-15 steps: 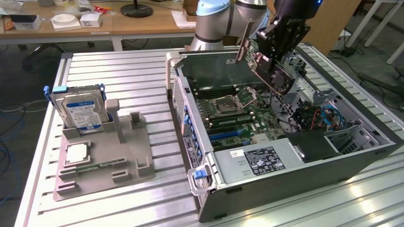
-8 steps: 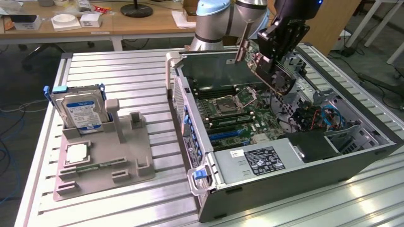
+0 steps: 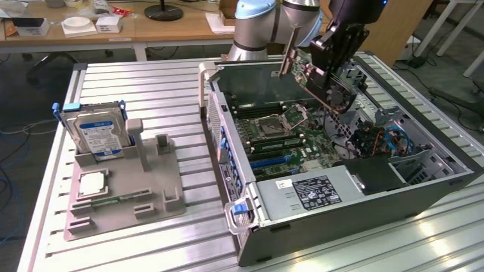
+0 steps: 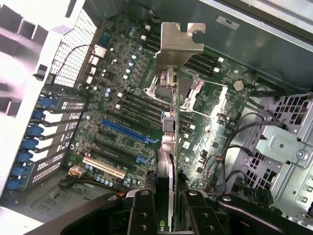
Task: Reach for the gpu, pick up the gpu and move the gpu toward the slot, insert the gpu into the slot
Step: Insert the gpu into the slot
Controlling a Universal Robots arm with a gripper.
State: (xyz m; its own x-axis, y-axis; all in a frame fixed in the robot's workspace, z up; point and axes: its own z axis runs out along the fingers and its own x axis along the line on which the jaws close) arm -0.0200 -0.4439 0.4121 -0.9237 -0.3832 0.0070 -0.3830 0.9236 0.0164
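Wrist view: end effector (image 4: 168, 213) clamped on gpu (image 4: 171, 125) above motherboard (image 4: 122, 98); card edge best kept parallel to blue slot (image 4: 128, 131).

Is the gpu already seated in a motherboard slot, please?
No, the pincer holds the gpu above the motherboard, clear of its slots.
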